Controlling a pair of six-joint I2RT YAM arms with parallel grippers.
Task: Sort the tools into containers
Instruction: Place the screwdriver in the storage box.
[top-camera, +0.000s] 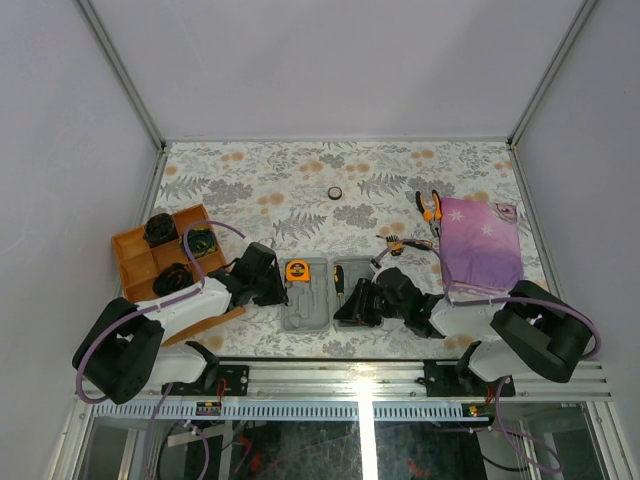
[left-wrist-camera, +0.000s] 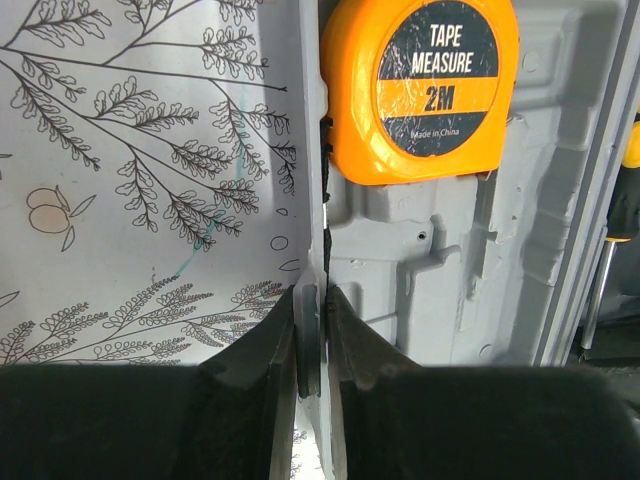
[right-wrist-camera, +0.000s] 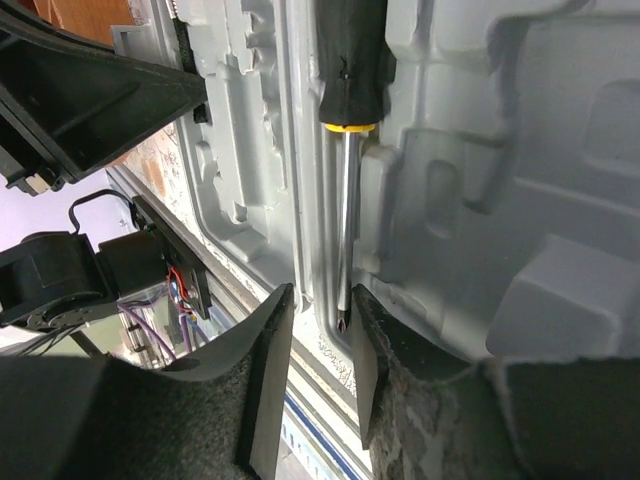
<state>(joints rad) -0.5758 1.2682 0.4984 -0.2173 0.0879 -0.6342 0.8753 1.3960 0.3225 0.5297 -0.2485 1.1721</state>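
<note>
Case (left-wrist-camera: 450, 280) edge sits pinched in left hand (left-wrist-camera: 312, 300), tape measure (left-wrist-camera: 420, 85) just beside.

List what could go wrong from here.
1. The left gripper pinches the rim of the tool case. A pull could tilt the case and tip out the tape measure.
2. The right gripper straddles the shaft of the screwdriver. Closing or lifting might drag it back out of the case.

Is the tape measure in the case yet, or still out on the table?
In. The tape measure sits in the left half of the case, at its far corner, inside the wall.
</note>
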